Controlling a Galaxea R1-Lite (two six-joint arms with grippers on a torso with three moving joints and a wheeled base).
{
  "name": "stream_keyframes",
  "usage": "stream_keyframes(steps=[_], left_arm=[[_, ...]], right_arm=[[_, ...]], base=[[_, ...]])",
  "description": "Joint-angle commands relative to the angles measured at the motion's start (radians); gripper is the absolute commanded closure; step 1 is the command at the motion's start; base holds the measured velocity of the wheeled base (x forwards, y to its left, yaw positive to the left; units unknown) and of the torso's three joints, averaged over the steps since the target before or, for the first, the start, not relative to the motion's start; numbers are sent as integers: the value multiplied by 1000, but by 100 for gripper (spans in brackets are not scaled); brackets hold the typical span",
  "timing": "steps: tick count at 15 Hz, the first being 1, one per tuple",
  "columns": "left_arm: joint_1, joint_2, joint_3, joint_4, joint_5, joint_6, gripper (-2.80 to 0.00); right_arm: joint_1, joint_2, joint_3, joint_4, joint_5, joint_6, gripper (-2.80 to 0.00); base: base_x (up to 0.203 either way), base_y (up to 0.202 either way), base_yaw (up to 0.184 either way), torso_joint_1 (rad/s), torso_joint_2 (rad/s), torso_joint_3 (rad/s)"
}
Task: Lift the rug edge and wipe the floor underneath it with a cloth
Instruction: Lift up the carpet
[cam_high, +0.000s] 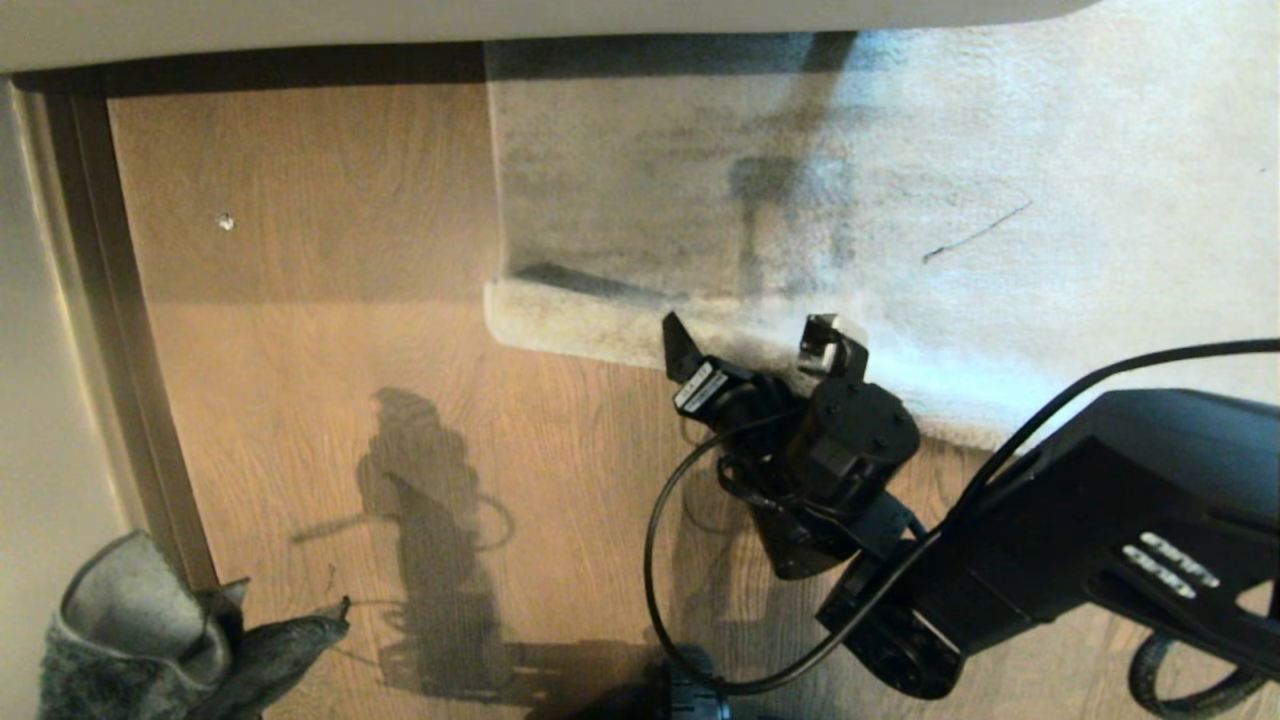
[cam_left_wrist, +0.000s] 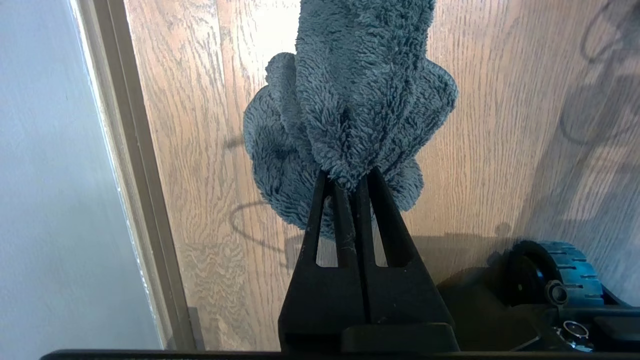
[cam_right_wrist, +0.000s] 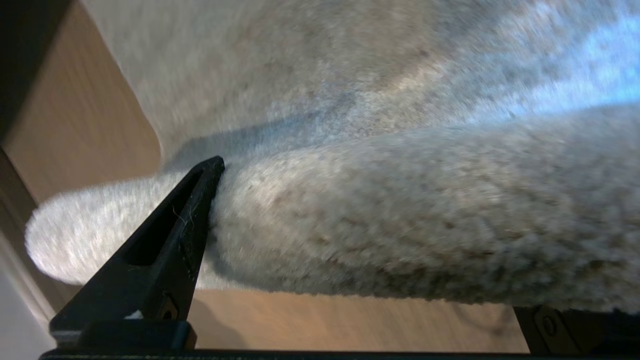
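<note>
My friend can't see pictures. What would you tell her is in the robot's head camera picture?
The robot's right tool, fingers spread open, reaches down to the rolled-up rug edge on the wooden floor. In the near left corner, a fluffy grey cloth hangs above the floor.

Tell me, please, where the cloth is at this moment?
The cloth hangs pinched in the shut left gripper above the floor, at the head view's lower left beside the wall trim.
</note>
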Motion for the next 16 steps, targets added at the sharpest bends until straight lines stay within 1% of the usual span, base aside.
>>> stream_keyframes(steps=[1, 2, 3, 6, 8, 11, 14, 16], left_arm=[[0, 0, 0, 0, 0, -1, 0], [0, 0, 0, 0, 0, -1, 0], [0, 0, 0, -1, 0, -1, 0], [0, 0, 0, 0, 0, -1, 0], [2, 0, 0, -1, 0, -1, 0], [0, 0, 0, -1, 0, -1, 0], [0, 0, 0, -1, 0, -1, 0], [0, 0, 0, -1, 0, -1, 0]], right_arm=[[2, 8, 0, -44, -4, 96, -280], [2, 21, 1, -44, -4, 153, -280], [2, 38, -4, -44, -4, 188, -280], [2, 71, -75, -44, -4, 279, -280], [9, 99, -128, -44, -4, 324, -280], [33, 144, -239, -44, -4, 344, -280], [82, 203, -352, -44, -4, 358, -280], [106, 227, -378, -44, -4, 359, -280]], base=[[0, 0, 0, 0, 0, 0], [0, 0, 0, 0, 0, 0], [0, 0, 0, 0, 0, 0], [0, 0, 0, 0, 0, 0], [0, 0, 0, 0, 0, 0], [0, 0, 0, 0, 0, 0], [0, 0, 0, 0, 0, 0], [0, 0, 0, 0, 0, 0]])
